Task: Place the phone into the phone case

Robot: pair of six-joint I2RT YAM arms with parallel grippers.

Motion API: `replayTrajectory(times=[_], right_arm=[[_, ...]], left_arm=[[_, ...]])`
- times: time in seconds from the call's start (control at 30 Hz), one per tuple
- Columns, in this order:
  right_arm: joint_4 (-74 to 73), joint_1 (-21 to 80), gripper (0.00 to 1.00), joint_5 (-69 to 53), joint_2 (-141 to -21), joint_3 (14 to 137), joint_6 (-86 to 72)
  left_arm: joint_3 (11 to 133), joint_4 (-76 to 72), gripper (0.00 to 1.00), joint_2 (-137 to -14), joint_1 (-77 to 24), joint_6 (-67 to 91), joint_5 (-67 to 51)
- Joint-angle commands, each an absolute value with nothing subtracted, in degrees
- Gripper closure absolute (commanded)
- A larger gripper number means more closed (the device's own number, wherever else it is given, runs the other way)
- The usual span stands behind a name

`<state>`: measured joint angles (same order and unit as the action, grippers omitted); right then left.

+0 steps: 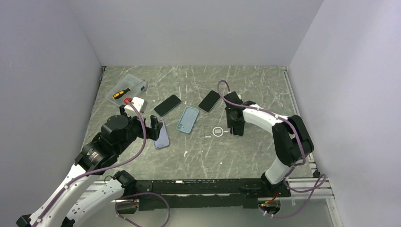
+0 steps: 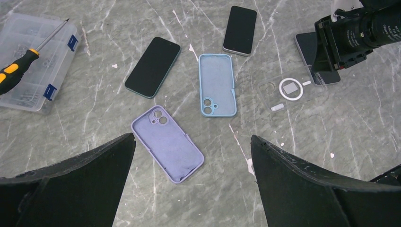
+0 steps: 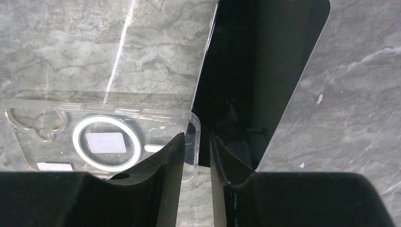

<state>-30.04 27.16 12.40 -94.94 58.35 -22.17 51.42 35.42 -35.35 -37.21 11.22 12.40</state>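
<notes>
A clear phone case (image 3: 106, 142) with a white ring lies flat on the table; it also shows in the top view (image 1: 217, 132) and the left wrist view (image 2: 292, 90). My right gripper (image 3: 197, 135) stands over its right end, jaws almost together. A black phone (image 3: 265, 61) lies flat, its near end under the case's rim, which is between the jaws. From the left wrist view that phone (image 2: 307, 47) shows under the right gripper (image 1: 235, 128). My left gripper (image 2: 193, 137) is open and empty, hovering just short of a purple case (image 2: 168, 143).
A blue case (image 2: 217, 84) lies in the middle. Two more black phones lie behind it, one to the left (image 2: 152, 67) and one to the right (image 2: 239, 29). A clear parts box (image 2: 33, 61) with a screwdriver (image 2: 16, 71) sits at the far left.
</notes>
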Motion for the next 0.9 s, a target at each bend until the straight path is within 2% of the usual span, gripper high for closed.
replayTrajectory(times=[0.0,0.27,0.4,0.43,0.87], right_arm=[[-28.0,26.43,0.72,12.07,-95.43,57.61,-23.15],[-27.6,26.35,0.81,9.92,-95.51,56.54,-23.46],[-27.59,26.39,0.99,9.48,-95.09,55.81,-23.7],[-27.66,26.44,1.0,9.41,-94.78,55.62,-23.85],[-30.24,29.15,1.0,9.76,-83.47,50.32,-30.36]], left_arm=[[52.19,35.33,0.01,-35.12,-36.91,10.56,12.99],[52.22,35.38,0.01,-35.41,-36.83,10.56,12.91],[52.2,35.33,0.01,-35.2,-36.76,10.63,13.0],[52.21,35.33,0.01,-35.17,-36.8,10.63,13.0],[52.29,35.44,0.01,-34.22,-36.66,10.7,12.97]])
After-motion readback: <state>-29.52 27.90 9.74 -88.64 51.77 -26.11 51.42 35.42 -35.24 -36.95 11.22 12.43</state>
